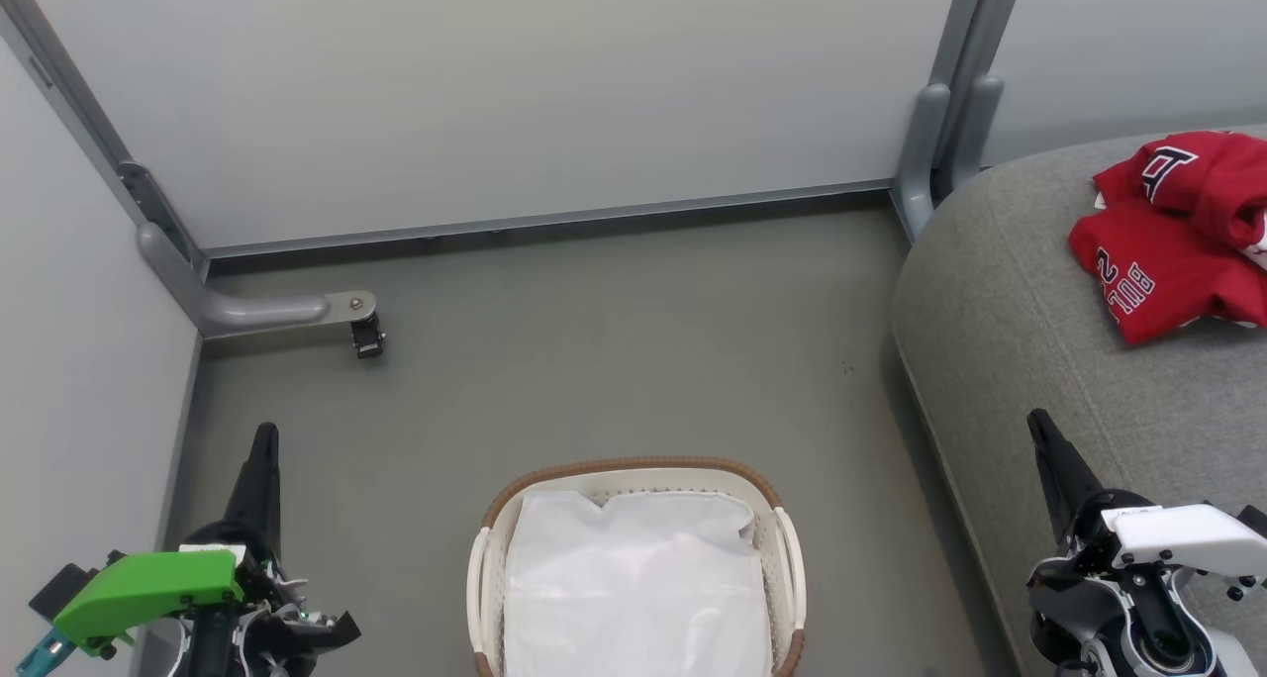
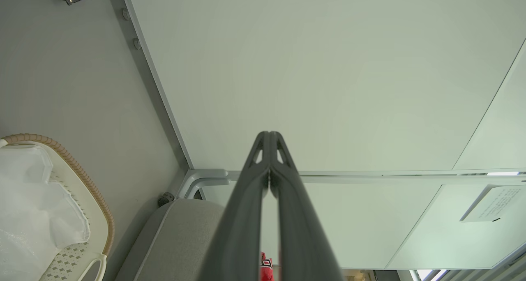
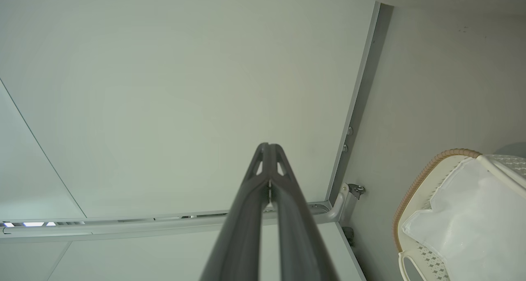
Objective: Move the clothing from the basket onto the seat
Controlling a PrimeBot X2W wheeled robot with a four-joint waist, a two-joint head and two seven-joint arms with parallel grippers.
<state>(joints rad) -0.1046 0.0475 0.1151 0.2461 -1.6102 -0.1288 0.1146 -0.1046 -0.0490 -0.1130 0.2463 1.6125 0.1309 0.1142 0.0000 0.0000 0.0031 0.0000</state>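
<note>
Though tightly closed, left hand (image 1: 265,437) and right hand (image 1: 1039,425); crumpled red clothing (image 1: 1178,241) on rounded textured seat (image 1: 1020,291).

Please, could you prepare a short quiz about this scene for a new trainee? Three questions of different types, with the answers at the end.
1. True or false: the red clothing lies on the grey seat.
2. What shows inside the basket? A) red jerseys B) a white cloth liner C) a pair of shoes
3. Fill in the missing word: the left gripper and the right gripper are both ____, with nothing between their fingers.

Key: 1 true; 2 B; 3 shut.
</note>
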